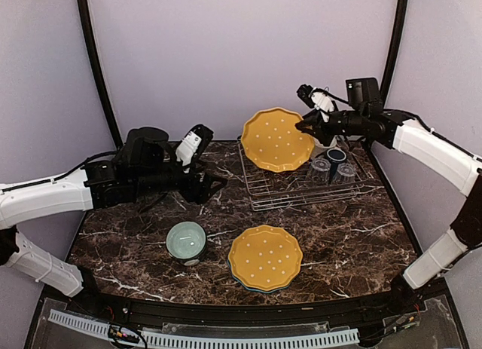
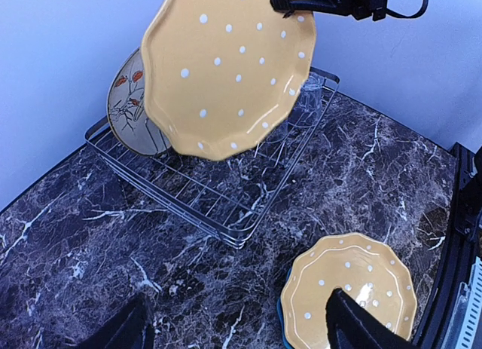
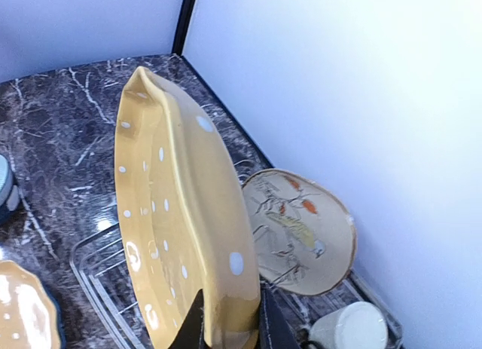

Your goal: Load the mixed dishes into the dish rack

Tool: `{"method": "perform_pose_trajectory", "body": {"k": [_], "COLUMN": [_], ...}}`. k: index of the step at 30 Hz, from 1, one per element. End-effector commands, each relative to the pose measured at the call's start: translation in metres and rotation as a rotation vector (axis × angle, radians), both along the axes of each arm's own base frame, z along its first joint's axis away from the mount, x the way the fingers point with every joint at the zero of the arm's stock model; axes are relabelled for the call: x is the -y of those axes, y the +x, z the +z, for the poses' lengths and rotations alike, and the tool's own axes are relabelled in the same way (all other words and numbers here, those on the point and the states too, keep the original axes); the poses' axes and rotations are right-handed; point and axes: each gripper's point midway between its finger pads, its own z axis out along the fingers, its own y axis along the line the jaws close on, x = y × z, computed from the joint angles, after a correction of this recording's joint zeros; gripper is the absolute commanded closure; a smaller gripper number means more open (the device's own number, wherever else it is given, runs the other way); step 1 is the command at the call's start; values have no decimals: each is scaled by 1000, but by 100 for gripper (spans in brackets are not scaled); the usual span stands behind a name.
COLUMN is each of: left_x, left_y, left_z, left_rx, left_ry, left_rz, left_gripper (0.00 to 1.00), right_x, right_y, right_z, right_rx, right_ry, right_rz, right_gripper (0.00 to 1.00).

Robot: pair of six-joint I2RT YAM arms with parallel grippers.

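Near centre of the counter (image 1: 354, 243), a yellow dotted plate (image 1: 265, 257) lies flat on a blue plate (image 2: 281, 313). Only the blue rim shows.

Just left of the stack sits the mint-green bowl (image 1: 186, 240), upright.

Further back on the left, the left claw (image 1: 214, 185) hovers above the counter. Its fingers are spread wide w/ nothing btwn them, pointing twd the right.

At the back, right of centre, stands the dish rack (image 1: 301, 191). In its right end are the navy mug (image 1: 336, 156) and two clear glass tumblers (image 1: 321, 169), close together. The cream mug (image 3: 348, 328) is in there too, seen from the right wrist cam.

The bird plate (image 2: 128, 108) stands on edge at the rack's far-left end, leaning slightly.

The right claw (image 3: 230, 330) pinches the rim of a second yellow dotted plate (image 1: 277, 140). It is held tilted over the rack's left part, in front of the bird plate. Can't tell if its lower edge touches the wires.
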Motion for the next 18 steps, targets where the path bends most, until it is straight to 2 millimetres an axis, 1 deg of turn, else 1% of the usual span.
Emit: {"method": "perform_pose_trajectory", "body": {"k": [1,4,7,13,18], "left_x": [-6,-6,-5,-3,-3], "left_y": [1,3,5,8,11], "left_z": [-8,-12,-16,-25,-28], "left_rx": [5,4,0,-7,-8], "left_ry": [29,39,53,83,101], "left_rz": [21,26,29,34,44], "left_gripper": [22,22,22,22,22], "right_x": [11,12,11,8,6], "right_y": [41,60,79,110,128], "right_z": [101,109,109,97,82], "right_rx": [473,558,617,709,715], "right_ry": [60,55,37,3,-19], "right_rz": [-17,-11,-1,31,71], "right_gripper": [100,100,100,100,100]}}
